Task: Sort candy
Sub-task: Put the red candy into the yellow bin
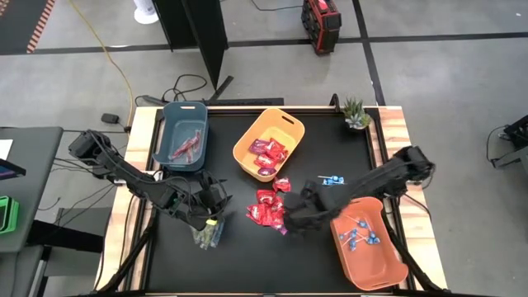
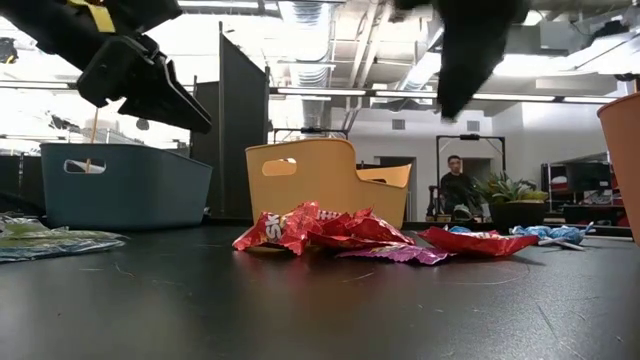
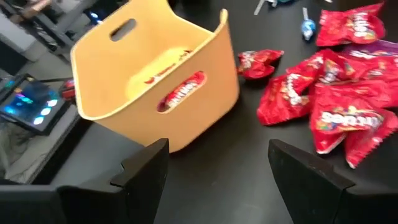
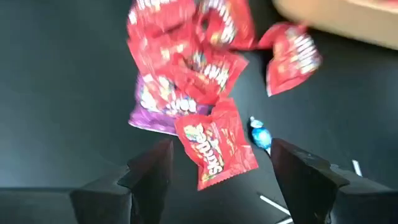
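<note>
- Right gripper [image 1: 290,221] hovers low over the near edge of the loose pile of red packets [image 1: 268,208] at the table's middle, its fingers spread wide and empty; in its own wrist view 1 red packet [image 4: 216,149] lies just ahead, between the 2 fingers.
- Beside that packet a blue-wrapped lollipop [image 4: 260,135] lies on the black table top [image 1: 247,264], and a purple packet [image 4: 152,106] shows under the red ones.
- Left gripper [image 1: 206,216] hangs at the front left of the table, also spread wide and holding nothing, just above some clear green-pink stick packets [image 1: 207,236].
- Farther out stand 3 bins: a yellow bin [image 1: 289,128] behind the pile with red packets already in it, an orange bin [image 1: 388,272] at the front right holding blue lollipops [image 1: 360,238], and a blue bin [image 1: 169,124] at the back left with a few reddish sticks inside.
- 2 more lollipops [image 1: 332,180] lie loose between the yellow and orange bins.
- Step in hand, as I judge it: the right arm is lining up to pick a red packet for the yellow bin. Sorting looks partly done, with several packets, some lollipops and sticks left out.
- Next move calls for lowering onto that single packet and closing on its crinkled edge without catching the lollipop or a second wrapper.
- Writing: white "Skittles" lettering shows on the red packets, clearest in the wrist views; nothing else readable.
</note>
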